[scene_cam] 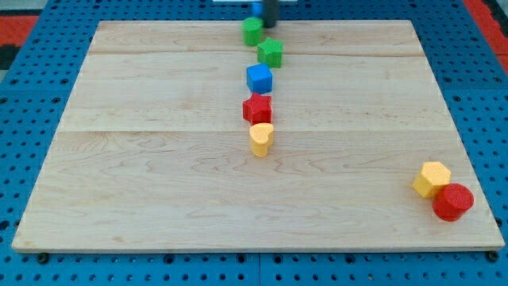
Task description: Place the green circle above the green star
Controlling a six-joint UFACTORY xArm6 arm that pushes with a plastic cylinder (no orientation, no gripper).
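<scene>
Pale wooden board [159, 159] on blue pegboard fills the view. Near its top edge our small green circle block [252, 31] already sits just above the green star block [271, 52], slightly to the view's left. Our dark rod's tip [270, 25] is moving just right of the circle; it has no jaws to open or close. We judge placement nearly finished: next comes a light nudge rightward for alignment, or simply backing off without disturbing either block. We can read no writing anywhere.
</scene>
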